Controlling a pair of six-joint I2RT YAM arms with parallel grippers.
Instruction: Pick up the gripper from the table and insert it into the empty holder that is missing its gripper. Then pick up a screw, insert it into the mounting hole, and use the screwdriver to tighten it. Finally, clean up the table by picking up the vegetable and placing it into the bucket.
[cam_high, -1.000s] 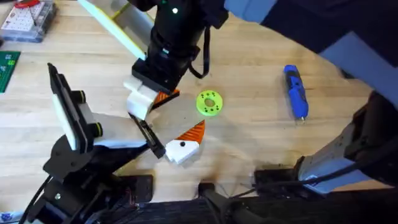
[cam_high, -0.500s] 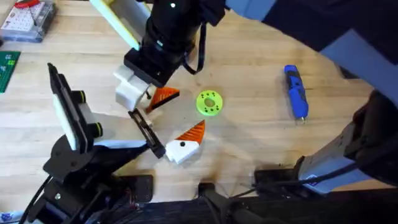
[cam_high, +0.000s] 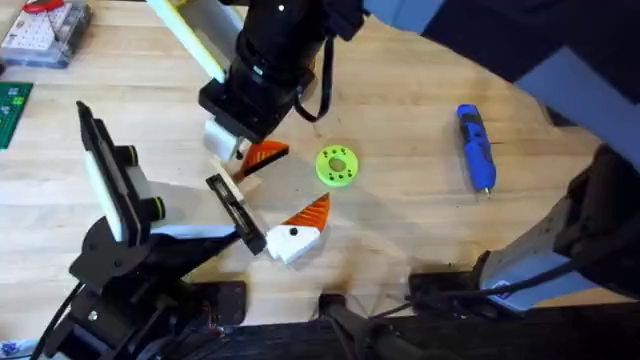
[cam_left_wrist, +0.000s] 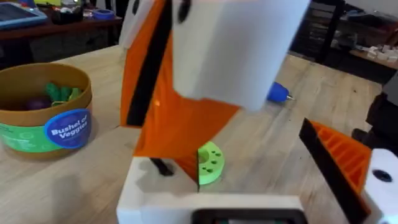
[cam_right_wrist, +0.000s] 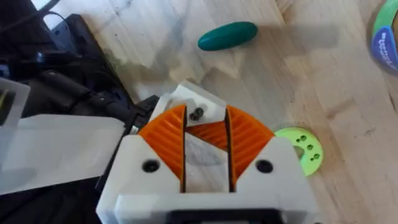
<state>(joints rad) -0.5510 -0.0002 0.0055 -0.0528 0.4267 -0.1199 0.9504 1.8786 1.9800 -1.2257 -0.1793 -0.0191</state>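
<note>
The right gripper (cam_right_wrist: 206, 155) is part open, its 2 orange ribbed pads (cam_right_wrist: 166, 142) holding nothing; the gripper finger sits on the left gripper's holder, so the orange wedge hangs low over the table (cam_high: 420, 250), beside the black holder plate (cam_high: 234, 211). I judge it is already set in the holder and let go.

The left gripper (cam_high: 262, 228) is open. It carries 2 fitted orange-and-white pieces.

A flat green disc (cam_high: 336, 166) with small holes lies just beside. The smooth blue screwdriver (cam_high: 476, 148) rests well apart. A glossy green vegetable (cam_right_wrist: 227, 35) waits on the pale wood, and the tan bucket (cam_left_wrist: 43, 109) holds others.
</note>
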